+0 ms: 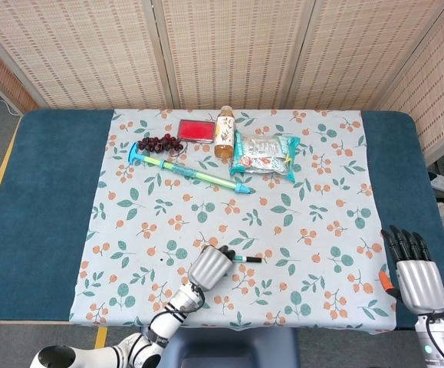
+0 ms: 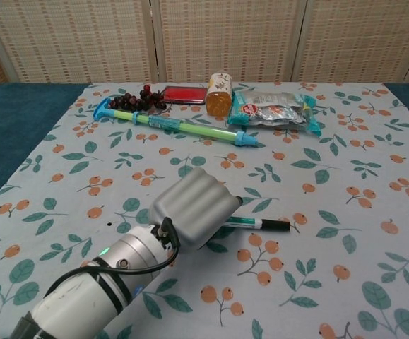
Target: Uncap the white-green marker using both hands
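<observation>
The white-green marker lies low over the flowered cloth near the front middle, its black cap pointing right. My left hand has its fingers curled over the marker's left end and grips it; that end is hidden under the hand. Only the green band, white barrel and black cap stick out. My right hand is far off at the table's right front corner, fingers straight and apart, holding nothing. The chest view does not show it.
At the back of the cloth lie a bunch of dark grapes, a red box, a bottle, a snack bag and a long green-blue water squirter. Blue table flanks the cloth.
</observation>
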### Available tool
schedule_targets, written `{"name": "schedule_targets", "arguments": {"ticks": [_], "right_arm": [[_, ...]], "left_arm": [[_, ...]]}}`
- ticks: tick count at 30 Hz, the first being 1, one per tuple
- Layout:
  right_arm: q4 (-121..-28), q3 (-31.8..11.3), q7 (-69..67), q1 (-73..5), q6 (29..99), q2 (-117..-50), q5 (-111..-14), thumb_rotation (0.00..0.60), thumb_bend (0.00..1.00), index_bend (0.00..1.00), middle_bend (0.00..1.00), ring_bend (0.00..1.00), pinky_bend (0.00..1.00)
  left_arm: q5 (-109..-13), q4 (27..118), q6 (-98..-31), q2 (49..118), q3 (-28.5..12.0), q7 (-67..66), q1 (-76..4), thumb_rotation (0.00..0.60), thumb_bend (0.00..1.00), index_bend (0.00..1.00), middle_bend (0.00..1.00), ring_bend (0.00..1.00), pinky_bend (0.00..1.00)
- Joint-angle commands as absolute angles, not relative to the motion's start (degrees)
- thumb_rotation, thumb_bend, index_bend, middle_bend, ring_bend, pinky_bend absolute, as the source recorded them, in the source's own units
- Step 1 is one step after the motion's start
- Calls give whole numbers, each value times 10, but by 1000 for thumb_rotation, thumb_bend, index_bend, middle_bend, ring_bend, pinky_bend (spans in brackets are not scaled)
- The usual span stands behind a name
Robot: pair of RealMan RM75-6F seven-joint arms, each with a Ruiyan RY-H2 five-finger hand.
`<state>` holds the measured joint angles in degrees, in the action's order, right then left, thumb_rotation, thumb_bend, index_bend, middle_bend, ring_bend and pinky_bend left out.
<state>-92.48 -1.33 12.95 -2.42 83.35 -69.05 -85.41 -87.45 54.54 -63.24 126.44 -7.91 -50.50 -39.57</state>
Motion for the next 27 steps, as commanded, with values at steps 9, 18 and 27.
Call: {"name": "schedule_targets", "arguments": {"ticks": [9,18,27], "right_arm": [[-921,-8,117,-38,818,-721,-873,600,254,0,0,0,0],[-966,-31,195,-101,782,-799,-922,600,255,196,0,0,0],[-922,-66,286,-173,718,-940,-902,600,253,409,11,0,0]], "left_arm": [[-889,559,-681,1254,-78,-461,-390,600,581,823,943,898,1000],[-872,645,-698,1206,-81,-507,-368,600,610,867,997,907,1000],[-856,725,-705,1149,-75,-552,-349,600,610,867,999,907,1000]]}}
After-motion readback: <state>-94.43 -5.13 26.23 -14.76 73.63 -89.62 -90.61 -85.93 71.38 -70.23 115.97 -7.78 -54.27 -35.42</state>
